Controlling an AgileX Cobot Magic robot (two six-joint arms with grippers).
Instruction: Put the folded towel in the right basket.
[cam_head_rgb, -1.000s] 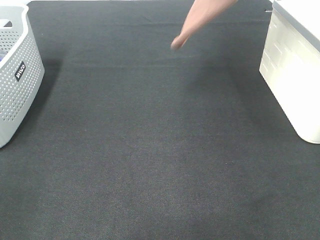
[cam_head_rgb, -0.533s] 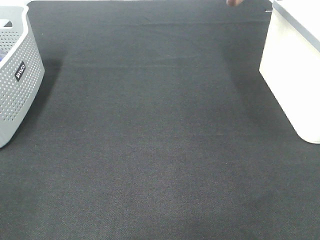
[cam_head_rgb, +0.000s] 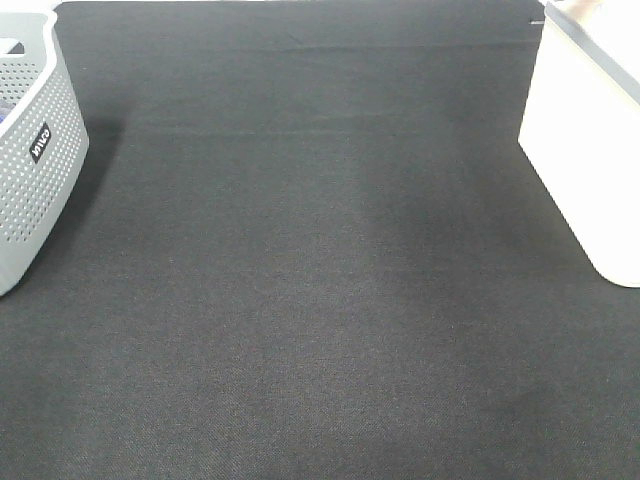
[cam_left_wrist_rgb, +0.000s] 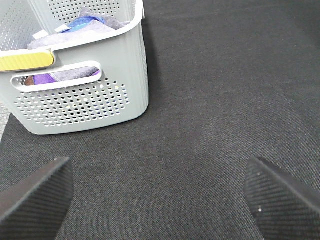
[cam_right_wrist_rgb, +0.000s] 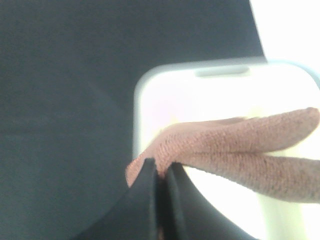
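Note:
In the right wrist view my right gripper (cam_right_wrist_rgb: 161, 172) is shut on the folded pinkish-brown towel (cam_right_wrist_rgb: 240, 145). It holds the towel above the open top of the white right basket (cam_right_wrist_rgb: 145, 95). In the exterior high view the right basket (cam_head_rgb: 585, 150) stands at the right edge. Only a small pinkish bit of the towel (cam_head_rgb: 580, 6) shows at the top edge above it, and neither gripper shows there. My left gripper (cam_left_wrist_rgb: 157, 200) is open and empty above the black mat, near the grey left basket (cam_left_wrist_rgb: 85, 100).
The grey perforated left basket (cam_head_rgb: 30, 170) stands at the left edge and holds purple and grey cloths (cam_left_wrist_rgb: 87, 22). A black mat (cam_head_rgb: 320, 280) covers the table between the two baskets.
The towel moved from the upper middle of the exterior view to the right and now hangs over the right basket, almost out of that frame.

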